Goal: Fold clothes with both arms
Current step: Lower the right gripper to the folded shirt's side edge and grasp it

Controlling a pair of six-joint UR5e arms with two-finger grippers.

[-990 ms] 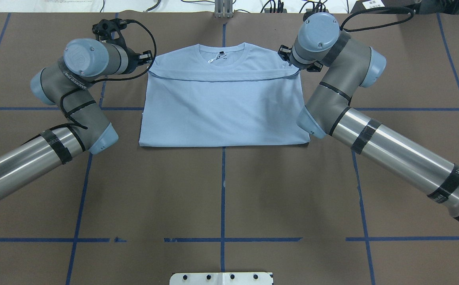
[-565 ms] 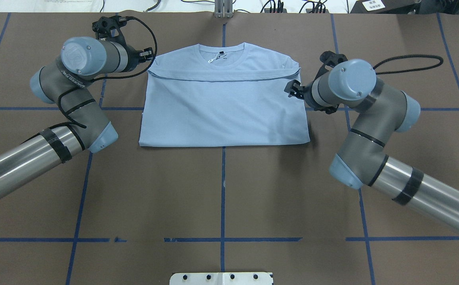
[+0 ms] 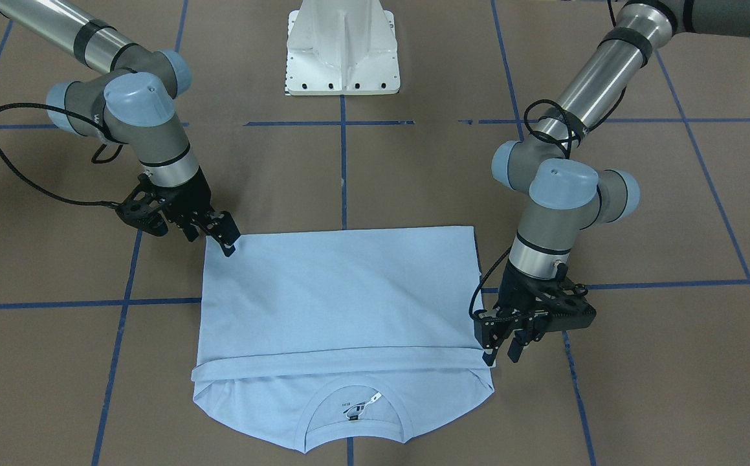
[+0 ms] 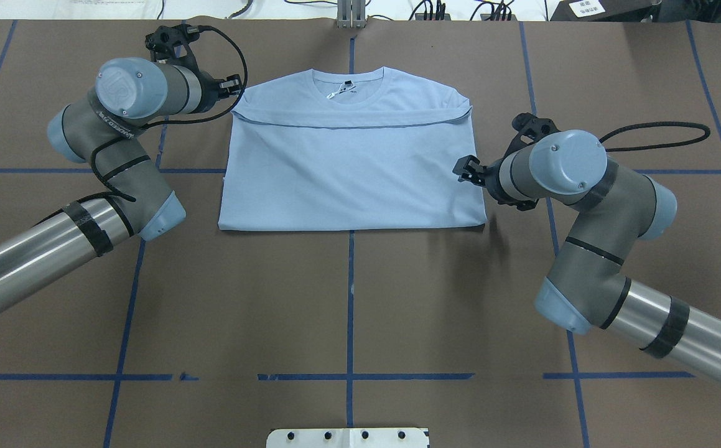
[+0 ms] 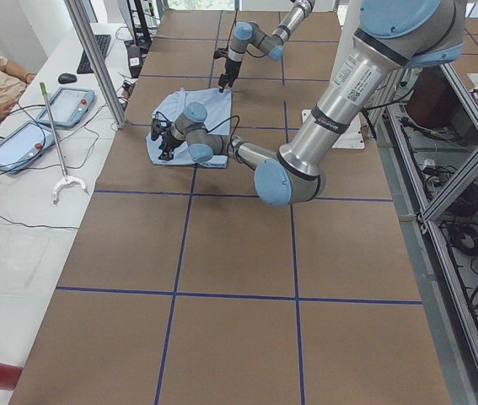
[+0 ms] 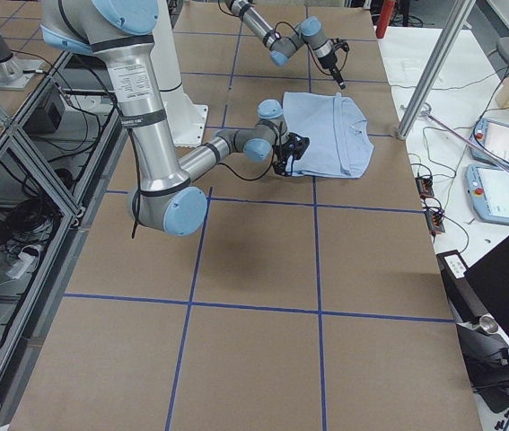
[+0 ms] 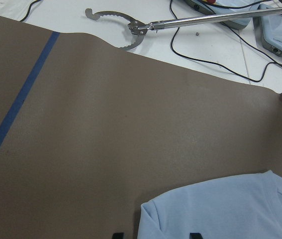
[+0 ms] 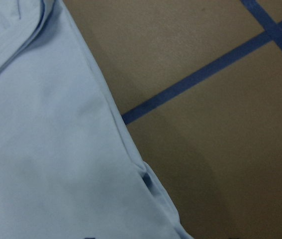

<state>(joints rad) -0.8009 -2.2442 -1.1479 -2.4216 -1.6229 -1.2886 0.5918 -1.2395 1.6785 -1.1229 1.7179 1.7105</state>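
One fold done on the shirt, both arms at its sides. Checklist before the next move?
1. Fold on the T-shirt flat, its edge straight across the chest: ok.
2. The neck tag and collar lying flat: ok.
3. The left end effector open at the shoulder corner: ok.
4. The right end effector open: ok.
5. Right end effector over a grasp point: ok. The front-facing view puts it at the corner nearest the robot.
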